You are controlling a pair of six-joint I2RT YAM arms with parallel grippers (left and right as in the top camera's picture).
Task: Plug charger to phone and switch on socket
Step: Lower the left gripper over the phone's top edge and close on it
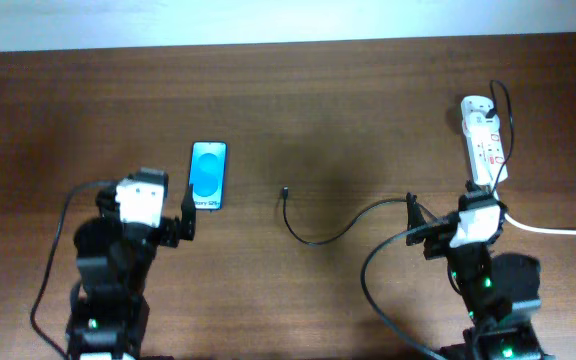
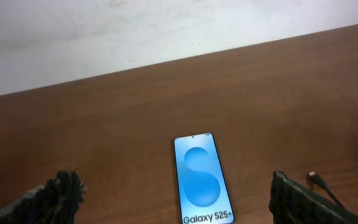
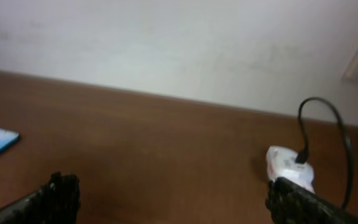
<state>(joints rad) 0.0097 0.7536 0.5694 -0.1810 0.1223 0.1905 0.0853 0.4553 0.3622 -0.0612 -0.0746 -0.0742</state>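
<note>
The left gripper is spread wide and holds nothing, its two black fingers showing at the lower corners of the wrist view. Just ahead of it, the small black-edged smartphone with a bright blue screen lies flat and face up on the brown wooden table, with black text reading "Galaxy S25+" along its near edge. The right gripper is likewise released and empty, and hangs near the elongated white power strip with red switches, which lies at the far right of the table. A black plug sits in the strip. The thin black charger cable curves across the wood between the arms. Its small connector tip rests to the right of the phone, apart from it. A thick white cord leaves the strip toward the right edge.
</note>
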